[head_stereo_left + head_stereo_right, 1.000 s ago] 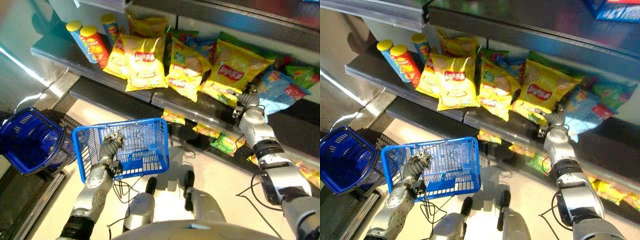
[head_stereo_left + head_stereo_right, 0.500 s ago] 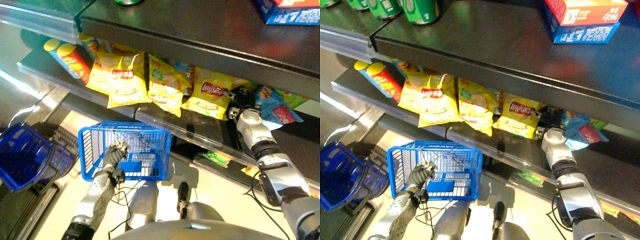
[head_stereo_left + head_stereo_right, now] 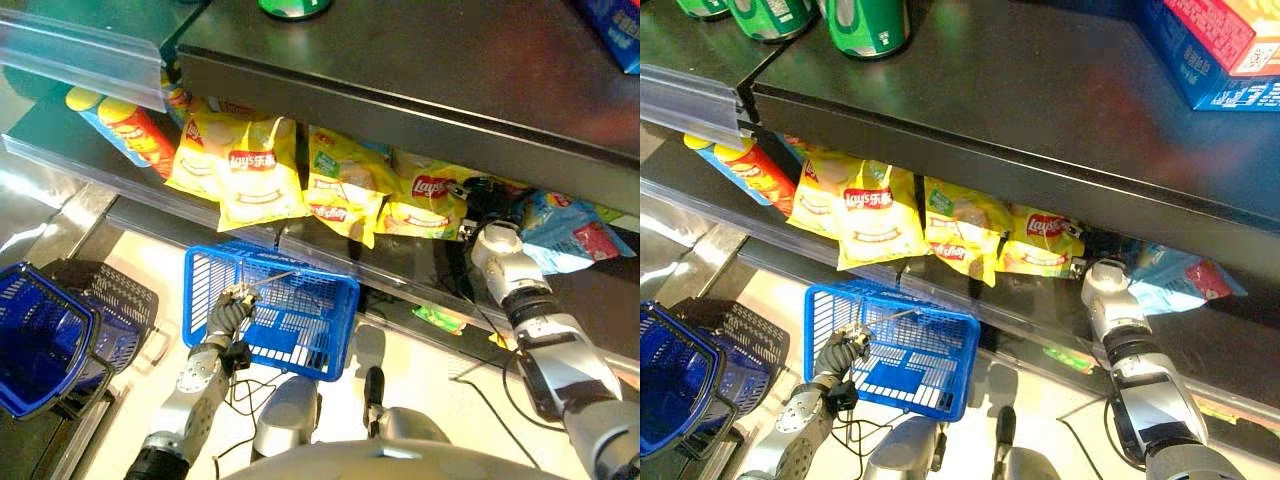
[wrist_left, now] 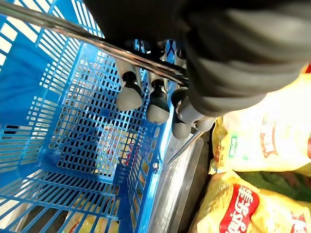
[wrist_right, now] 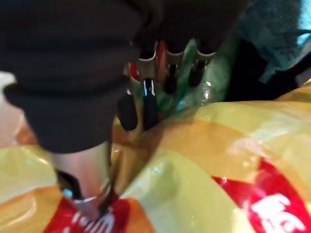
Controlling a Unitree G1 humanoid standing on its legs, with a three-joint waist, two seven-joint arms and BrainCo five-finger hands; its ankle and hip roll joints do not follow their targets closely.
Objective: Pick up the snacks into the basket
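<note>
Several glossy yellow snack bags [image 3: 250,172] with red logos are seen lying side by side on a dark shelf [image 3: 400,265], their foil crinkled and puffed; one of them, the rightmost yellow bag [image 3: 425,200], is met by the right hand [image 3: 487,197], which is reached in under the shelf above. In the right wrist view the hand's fingers [image 5: 146,104] are pressed into the shiny yellow and red foil of that bag and the thumb is laid against it, but the bag is not yet pinched, and it still rests on the shelf. A blue-and-red crinkled bag [image 3: 570,228] is seen just beside the right hand, and tall cylindrical snack tubes [image 3: 125,125] are laid at the shelf's far left. A light blue plastic basket [image 3: 285,315] of open rectangular mesh is held below the shelf edge, its thin metal handle [image 4: 97,43] being wrapped by the curled fingers of the left hand [image 3: 232,305]. No snack is seen inside it. Dark blue baskets [image 3: 45,335] of rounded mesh are stacked on the floor to the left. Green cans [image 3: 865,20] are stood on the upper shelf.
</note>
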